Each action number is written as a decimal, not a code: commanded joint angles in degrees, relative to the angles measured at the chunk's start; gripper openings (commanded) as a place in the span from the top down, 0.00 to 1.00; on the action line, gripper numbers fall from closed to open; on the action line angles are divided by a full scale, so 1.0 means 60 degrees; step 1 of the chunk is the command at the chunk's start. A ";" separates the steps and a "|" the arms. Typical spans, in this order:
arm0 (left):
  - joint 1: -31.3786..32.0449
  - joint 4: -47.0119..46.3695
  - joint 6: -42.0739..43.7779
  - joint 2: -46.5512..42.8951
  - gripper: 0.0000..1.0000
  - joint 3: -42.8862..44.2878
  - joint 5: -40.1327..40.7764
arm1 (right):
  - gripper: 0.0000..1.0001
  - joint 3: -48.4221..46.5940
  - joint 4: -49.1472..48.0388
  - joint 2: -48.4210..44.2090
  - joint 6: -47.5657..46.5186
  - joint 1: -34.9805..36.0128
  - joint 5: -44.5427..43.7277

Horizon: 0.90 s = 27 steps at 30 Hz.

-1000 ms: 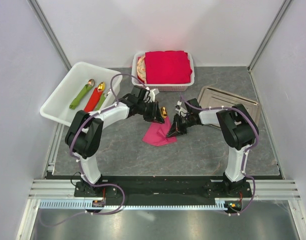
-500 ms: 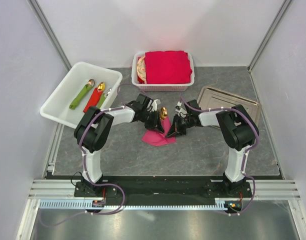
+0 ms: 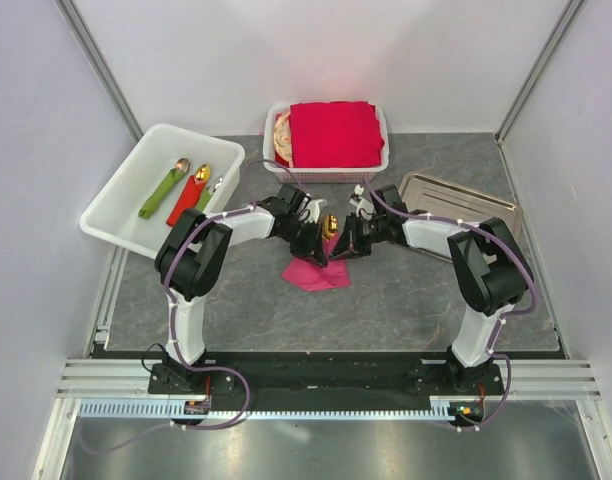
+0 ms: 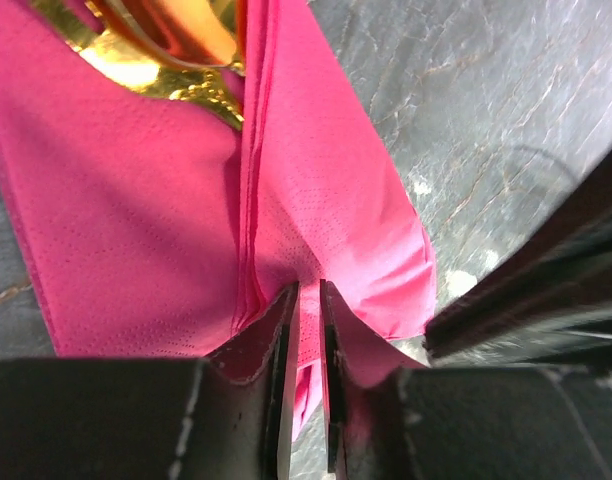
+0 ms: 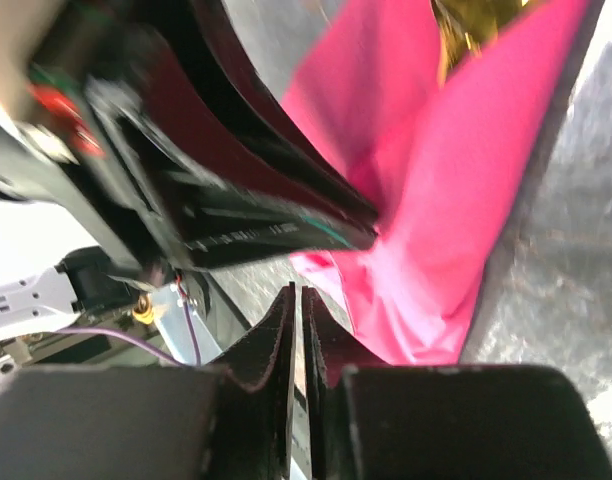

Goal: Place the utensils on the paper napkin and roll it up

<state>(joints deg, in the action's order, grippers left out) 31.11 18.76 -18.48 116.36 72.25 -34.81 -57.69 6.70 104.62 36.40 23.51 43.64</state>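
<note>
The magenta paper napkin [image 3: 320, 272] lies folded on the grey table at the centre, with the gold utensils [image 3: 330, 226] sticking out of its far end. My left gripper [image 3: 317, 247] is shut on a fold of the napkin [image 4: 316, 210]; pink paper shows between its fingertips [image 4: 286, 300]. The gold utensils [image 4: 156, 45] lie inside the fold ahead of it. My right gripper [image 3: 347, 246] sits right next to the left one, jaws shut with nothing seen between them. In the right wrist view the napkin [image 5: 466, 190] stands beside its fingers [image 5: 326, 320], and gold metal [image 5: 466, 25] shows at the top.
A white bin [image 3: 126, 190] at the back left holds spoons in green and red bundles [image 3: 186, 190]. A white basket [image 3: 378, 160] at the back holds a stack of red napkins [image 3: 332, 133]. A metal tray [image 3: 466, 200] lies at the right.
My right gripper has moved up, close against the left gripper at the napkin. The left gripper moved down, and the napkin is bunched narrower.
</note>
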 commanded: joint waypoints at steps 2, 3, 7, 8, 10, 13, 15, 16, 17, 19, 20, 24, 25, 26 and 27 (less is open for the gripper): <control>-0.0073 0.0738 0.1833 0.0397 0.78 0.0467 0.0352 | 0.90 -0.0711 -0.0252 0.0185 -0.0163 -0.0153 -0.0446; -0.0117 0.0754 0.1893 0.0412 0.78 0.0483 0.0337 | 0.93 -0.0857 -0.0238 0.0374 -0.0193 -0.0168 -0.0621; -0.0176 0.0828 0.2288 0.0485 0.78 0.0571 0.0206 | 0.96 -0.1019 -0.0267 0.0756 -0.0120 -0.0183 -0.0827; -0.0176 0.0828 0.2347 0.0500 0.78 0.0571 0.0191 | 0.96 -0.1034 -0.0325 0.0902 -0.0105 -0.0183 -0.0871; -0.0176 0.0828 0.2479 0.0529 0.78 0.0571 0.0147 | 0.97 -0.1093 -0.0456 0.1078 -0.0003 -0.0182 -0.0901; -0.0176 0.0813 0.2567 0.0558 0.78 0.0586 0.0045 | 0.97 -0.1137 -0.0778 0.1401 0.0173 -0.0182 -0.0988; -0.0176 0.0813 0.2582 0.0544 0.78 0.0571 0.0001 | 0.98 -0.1224 -0.0911 0.1664 0.0304 -0.0168 -0.0974; -0.0176 0.0813 0.2625 0.0529 0.78 0.0556 -0.0029 | 0.98 -0.1239 -0.1056 0.1738 0.0348 -0.0182 -0.0945; -0.0176 0.0799 0.2626 0.0515 0.78 0.0542 -0.0043 | 0.98 -0.1254 -0.1043 0.1840 0.0378 -0.0168 -0.0930; -0.0176 0.0813 0.2713 0.0457 0.77 0.0483 -0.0073 | 0.98 -0.1239 -0.1043 0.1899 0.0451 -0.0168 -0.0916; -0.0176 0.0813 0.2728 0.0442 0.77 0.0483 -0.0058 | 0.98 -0.1181 -0.1043 0.1900 0.0466 -0.0153 -0.0959; -0.0176 0.0799 0.2816 0.0427 0.77 0.0498 -0.0029 | 0.98 -0.1049 -0.0898 0.1797 0.0276 -0.0109 -0.1645; -0.0190 0.0813 0.2831 0.0398 0.77 0.0512 -0.0043 | 0.98 -0.1034 -0.0723 0.1797 0.0218 -0.0109 -0.1793; -0.0190 0.0799 0.2845 0.0383 0.77 0.0512 -0.0044 | 0.99 -0.0947 -0.0634 0.1783 0.0203 -0.0095 -0.2113; -0.0219 0.0769 0.2773 0.0310 0.77 0.0512 -0.0102 | 1.00 -0.0888 -0.0575 0.1782 0.0173 -0.0095 -0.2291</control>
<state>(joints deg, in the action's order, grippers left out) 30.35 22.41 -5.43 117.60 75.07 -37.63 -63.35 2.39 115.20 38.68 22.79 38.02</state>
